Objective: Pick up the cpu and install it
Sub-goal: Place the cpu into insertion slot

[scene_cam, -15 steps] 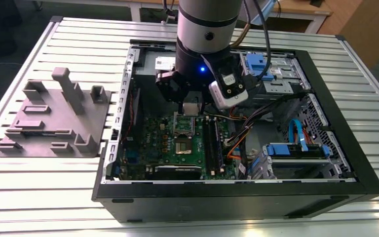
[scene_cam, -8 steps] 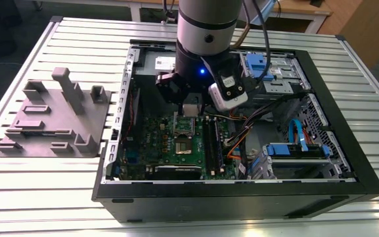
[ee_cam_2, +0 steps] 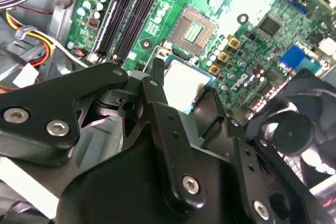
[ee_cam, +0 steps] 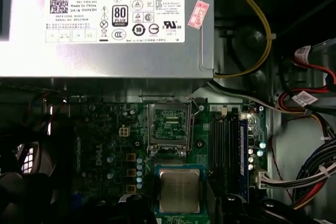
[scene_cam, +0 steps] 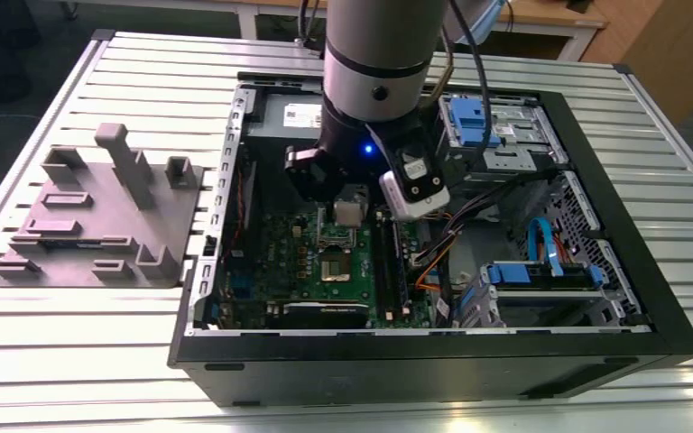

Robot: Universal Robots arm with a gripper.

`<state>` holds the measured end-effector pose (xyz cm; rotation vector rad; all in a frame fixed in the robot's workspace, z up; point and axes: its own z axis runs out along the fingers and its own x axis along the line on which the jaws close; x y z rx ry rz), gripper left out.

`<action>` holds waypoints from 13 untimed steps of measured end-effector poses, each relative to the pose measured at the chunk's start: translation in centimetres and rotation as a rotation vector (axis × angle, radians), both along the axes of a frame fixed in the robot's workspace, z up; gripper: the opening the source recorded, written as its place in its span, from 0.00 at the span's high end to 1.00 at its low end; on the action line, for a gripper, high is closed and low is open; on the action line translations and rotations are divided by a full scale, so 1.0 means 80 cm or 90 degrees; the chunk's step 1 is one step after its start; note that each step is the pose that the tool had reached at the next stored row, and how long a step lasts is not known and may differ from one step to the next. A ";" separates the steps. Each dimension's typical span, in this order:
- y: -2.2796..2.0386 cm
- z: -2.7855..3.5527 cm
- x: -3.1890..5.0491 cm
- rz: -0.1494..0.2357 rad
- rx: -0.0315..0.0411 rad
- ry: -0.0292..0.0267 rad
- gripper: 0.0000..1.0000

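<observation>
The cpu (ee_cam: 179, 190), a flat square chip with a shiny silver top, hangs a little above the green motherboard. In the second wrist view my gripper (ee_cam_2: 185, 92) is shut on the cpu (ee_cam_2: 184, 82), one black finger (ee_cam_2: 155, 77) pressed on each side edge. The open socket frame with its green centre (ee_cam: 169, 124) lies just beyond the chip, toward the power supply, and is bare inside. In the exterior view the gripper (scene_cam: 349, 216) holds the cpu (scene_cam: 349, 207) inside the open computer case, over the socket (scene_cam: 326, 239).
A grey power-supply box (ee_cam: 105, 24) borders the socket. Memory slots (ee_cam: 228, 140) and bundled cables (ee_cam: 310, 98) run beside it. A black fan (ee_cam_2: 294, 135) sits close by. The case walls (scene_cam: 443, 361) enclose the board. A grey fixture block (scene_cam: 94, 216) stands on the slatted table.
</observation>
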<state>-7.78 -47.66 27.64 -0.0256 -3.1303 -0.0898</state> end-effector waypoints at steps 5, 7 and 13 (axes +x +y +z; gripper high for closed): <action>-0.0068 -0.0100 0.000 0.010 -0.0002 0.0013 0.53; -0.0113 -0.0142 0.000 0.012 0.0000 0.0012 0.53; -0.0276 -0.0278 0.000 0.012 0.0000 0.0012 0.53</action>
